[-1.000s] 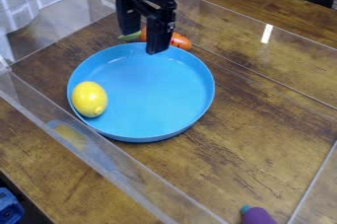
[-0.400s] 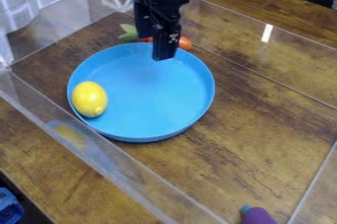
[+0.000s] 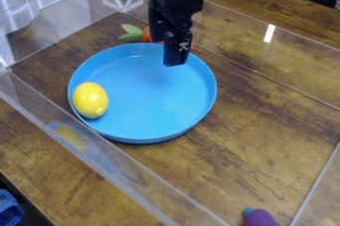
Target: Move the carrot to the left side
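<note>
Fingers (image 3: 176,49) spread above the plate's far part, in front of the carrot (image 3: 133,31) (mostly hidden) — just beyond the blue plate (image 3: 200,111). Likely failure: one finger strikes the plate rim.

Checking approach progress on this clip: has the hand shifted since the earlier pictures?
Yes. The hand has moved right and down in the picture, from over the middle of the blue plate's far rim to just right of the middle, now hiding most of the carrot.

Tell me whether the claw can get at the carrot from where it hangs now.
Probably yes, with a small shift toward it. The claw hangs open, pointing down, over the far part of the plate, in front of the carrot, which lies on the table just behind the blue plate. Only its green top and a bit of orange show; nothing seems to block a descent, though the plate's rim is close.
</note>
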`<state>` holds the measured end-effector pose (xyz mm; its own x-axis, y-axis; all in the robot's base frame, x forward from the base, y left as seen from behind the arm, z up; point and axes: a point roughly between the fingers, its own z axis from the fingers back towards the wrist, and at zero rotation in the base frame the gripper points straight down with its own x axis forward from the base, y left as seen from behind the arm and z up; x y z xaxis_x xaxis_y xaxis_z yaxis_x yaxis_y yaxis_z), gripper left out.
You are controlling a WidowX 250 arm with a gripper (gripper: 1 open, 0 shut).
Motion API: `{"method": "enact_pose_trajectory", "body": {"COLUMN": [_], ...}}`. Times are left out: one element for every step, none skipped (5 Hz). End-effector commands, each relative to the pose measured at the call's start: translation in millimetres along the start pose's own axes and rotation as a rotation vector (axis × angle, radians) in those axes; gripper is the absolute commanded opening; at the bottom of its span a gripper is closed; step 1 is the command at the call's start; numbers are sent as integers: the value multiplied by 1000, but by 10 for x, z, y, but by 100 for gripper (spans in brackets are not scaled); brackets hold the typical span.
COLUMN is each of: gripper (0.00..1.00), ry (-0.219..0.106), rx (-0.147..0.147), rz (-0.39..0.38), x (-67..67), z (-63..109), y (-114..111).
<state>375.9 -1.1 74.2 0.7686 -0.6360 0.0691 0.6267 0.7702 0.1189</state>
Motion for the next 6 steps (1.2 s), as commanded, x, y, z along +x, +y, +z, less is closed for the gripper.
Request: {"method": "enact_pose_trajectory", "body": {"gripper": [100, 100, 100, 100, 100, 100], "ry": [-50, -74, -95, -86, -80, -73], "rx": [54, 57, 60, 65, 75, 77], "rz": [20, -81, -184, -151, -122, -84], "x": [31, 112, 167, 173, 186, 200], "z": [187, 174, 168, 62, -44, -164], "y": [123, 52, -17, 77, 183, 256]}}
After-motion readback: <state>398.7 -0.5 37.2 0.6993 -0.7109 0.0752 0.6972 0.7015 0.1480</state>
